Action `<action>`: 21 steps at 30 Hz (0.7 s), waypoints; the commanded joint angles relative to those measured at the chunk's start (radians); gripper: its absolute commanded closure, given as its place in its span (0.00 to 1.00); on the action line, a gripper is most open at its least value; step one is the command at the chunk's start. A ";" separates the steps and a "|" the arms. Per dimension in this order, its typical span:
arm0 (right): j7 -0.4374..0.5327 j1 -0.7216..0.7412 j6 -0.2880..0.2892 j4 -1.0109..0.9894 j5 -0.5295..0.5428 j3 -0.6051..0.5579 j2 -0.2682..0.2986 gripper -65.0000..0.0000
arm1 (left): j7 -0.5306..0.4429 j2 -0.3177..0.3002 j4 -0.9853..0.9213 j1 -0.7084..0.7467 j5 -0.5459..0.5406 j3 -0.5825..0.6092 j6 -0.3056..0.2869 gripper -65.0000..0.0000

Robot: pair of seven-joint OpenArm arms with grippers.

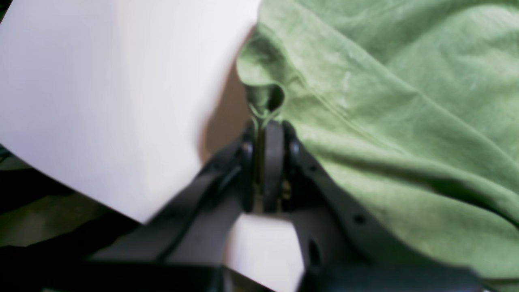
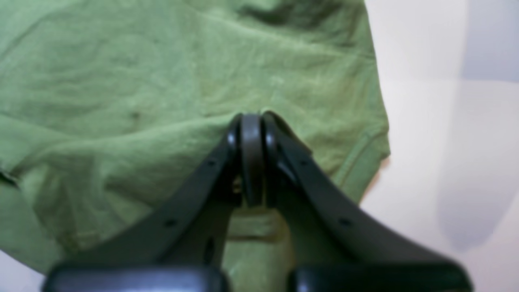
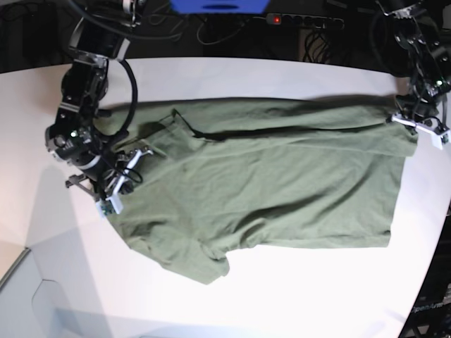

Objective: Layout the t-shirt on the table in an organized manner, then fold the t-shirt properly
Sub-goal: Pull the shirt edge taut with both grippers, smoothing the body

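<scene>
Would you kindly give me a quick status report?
Left gripper shut on olive-green cotton t-shirt. Right gripper shut on it too. Shirt spread wrinkled on white table. Nothing in the way.

There is one t-shirt (image 3: 282,183). It is green, and it has two short sleeves. There is one white counter (image 3: 296,296) under it. There are two robot arms, one at each end of the shirt. That makes two grippers: one left gripper (image 1: 265,121) and one right gripper (image 2: 251,117). Each gripper has two black fingers (image 2: 194,190), so there are four fingers in all. At the back, past the counter's far edge, there is one blue box (image 3: 218,5) and one black power strip (image 3: 306,21) with one small red light on it.
</scene>
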 commanded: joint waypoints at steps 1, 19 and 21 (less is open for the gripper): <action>0.018 0.013 -0.001 0.019 0.014 -0.002 0.006 0.90 | -0.016 -0.017 0.016 -0.005 -0.006 -0.007 0.003 1.00; 0.049 -0.174 -0.001 0.051 0.017 0.120 0.107 0.47 | -0.021 -0.017 0.016 -0.013 -0.006 -0.001 0.003 1.00; 0.100 -0.194 -0.001 0.014 0.015 0.120 0.107 0.47 | -0.022 -0.017 0.016 -0.013 -0.004 -0.001 0.003 1.00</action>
